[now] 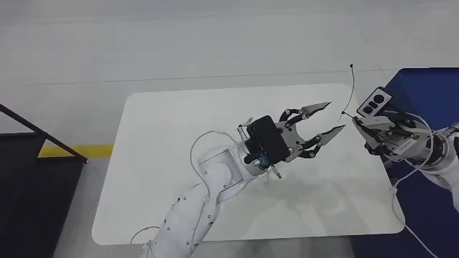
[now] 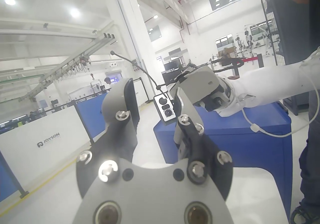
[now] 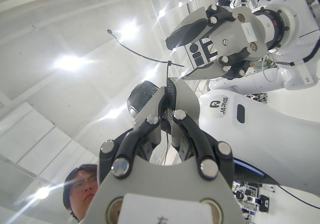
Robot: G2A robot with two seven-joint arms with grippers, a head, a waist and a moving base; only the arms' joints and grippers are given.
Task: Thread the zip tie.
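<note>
My right gripper (image 3: 167, 88) is shut on a thin black zip tie (image 3: 166, 77), which stands up from between its fingers to a small block (image 3: 169, 62). A second black strand (image 3: 140, 54) crosses that block, with a small knob at its far end and a pointed end toward my left gripper (image 3: 180, 59). In the top view the zip tie (image 1: 350, 89) rises from the right gripper (image 1: 356, 120) off the table's right edge. My left gripper (image 1: 328, 120) is open just beside it, with nothing between its fingers (image 2: 126, 99).
A white table (image 1: 215, 115) lies under the left arm. A blue surface (image 1: 430, 86) sits to its right, below the right arm. White cables (image 1: 401, 179) hang from the right arm over the table's right edge.
</note>
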